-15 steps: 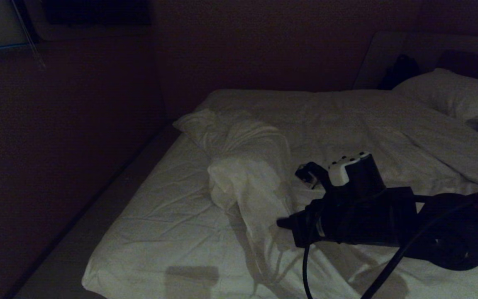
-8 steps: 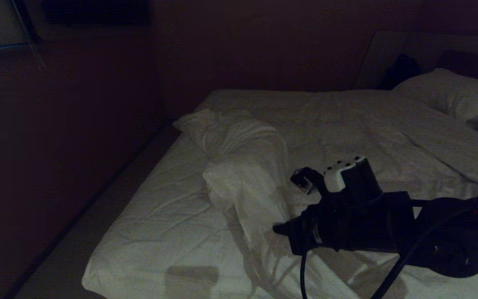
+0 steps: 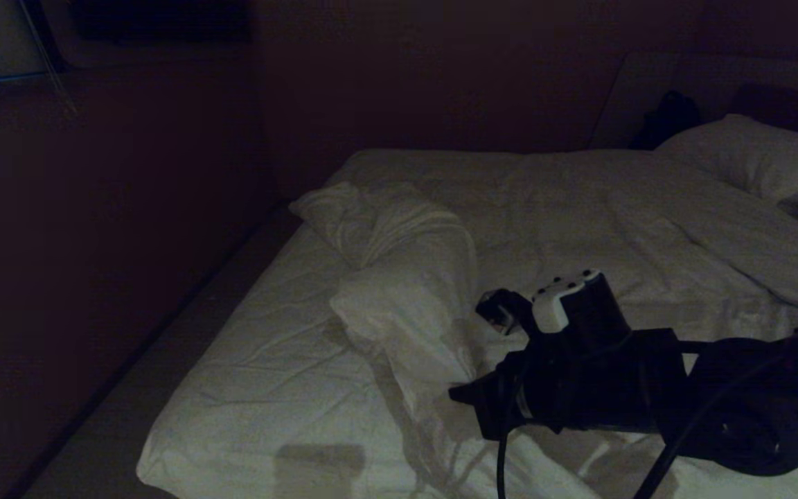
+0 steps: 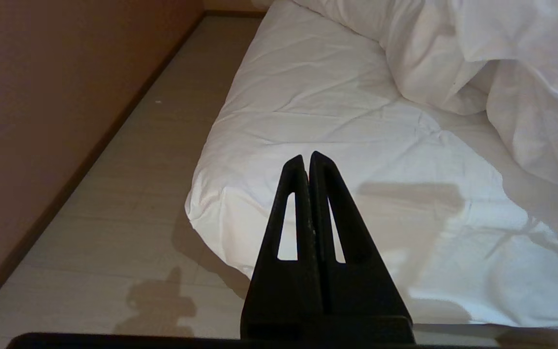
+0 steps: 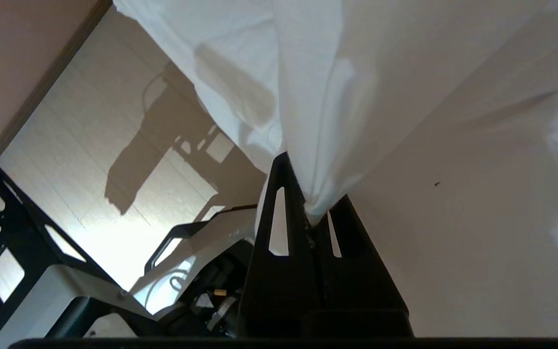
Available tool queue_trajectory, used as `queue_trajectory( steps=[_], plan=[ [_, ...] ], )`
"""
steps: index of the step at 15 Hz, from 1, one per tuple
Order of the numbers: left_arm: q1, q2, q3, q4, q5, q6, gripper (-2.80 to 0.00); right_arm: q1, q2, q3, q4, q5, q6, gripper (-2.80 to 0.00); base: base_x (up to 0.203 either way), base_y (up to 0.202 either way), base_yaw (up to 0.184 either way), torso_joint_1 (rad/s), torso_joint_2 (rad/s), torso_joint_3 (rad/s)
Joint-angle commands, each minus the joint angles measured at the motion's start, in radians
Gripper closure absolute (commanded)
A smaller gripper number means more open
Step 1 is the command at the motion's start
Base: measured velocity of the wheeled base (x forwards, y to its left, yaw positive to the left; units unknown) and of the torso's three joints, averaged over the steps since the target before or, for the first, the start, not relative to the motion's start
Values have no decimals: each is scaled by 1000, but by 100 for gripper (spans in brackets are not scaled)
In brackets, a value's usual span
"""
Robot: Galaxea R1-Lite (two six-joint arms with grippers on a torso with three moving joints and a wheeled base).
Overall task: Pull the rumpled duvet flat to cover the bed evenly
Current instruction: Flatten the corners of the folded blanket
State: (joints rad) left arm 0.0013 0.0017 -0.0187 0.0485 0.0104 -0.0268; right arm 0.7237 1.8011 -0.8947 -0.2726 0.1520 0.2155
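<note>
Our left end effector [image 4: 308, 162] hangs off the near corner of the wide low white-sheeted bed [image 4: 240, 194], fingers pressed together on nothing. Further right, the puffy rumpled white duvet [image 3: 406, 277] sits bunched mid-bed, and our right end effector [image 5: 310, 206] is clamped tight on a fold of it.
</note>
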Motion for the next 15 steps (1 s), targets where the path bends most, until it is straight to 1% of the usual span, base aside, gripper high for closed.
queue_trajectory(
  steps=[1,3,6,15],
  plan=[
    [0,0,0,1,0,-1,0,6,4,2,-2,1,1,0,0,0,0,0,0,0],
    [0,0,-1,1,0,-1,0,18,9,8,-2,1,-3,0,0,0,0,0,0,0],
    [0,0,-1,1,0,-1,0,25,13,23,-2,1,-49,0,0,0,0,0,0,0],
    [0,0,-1,1,0,-1,0,36,15,39,-2,1,-66,0,0,0,0,0,0,0]
  ],
)
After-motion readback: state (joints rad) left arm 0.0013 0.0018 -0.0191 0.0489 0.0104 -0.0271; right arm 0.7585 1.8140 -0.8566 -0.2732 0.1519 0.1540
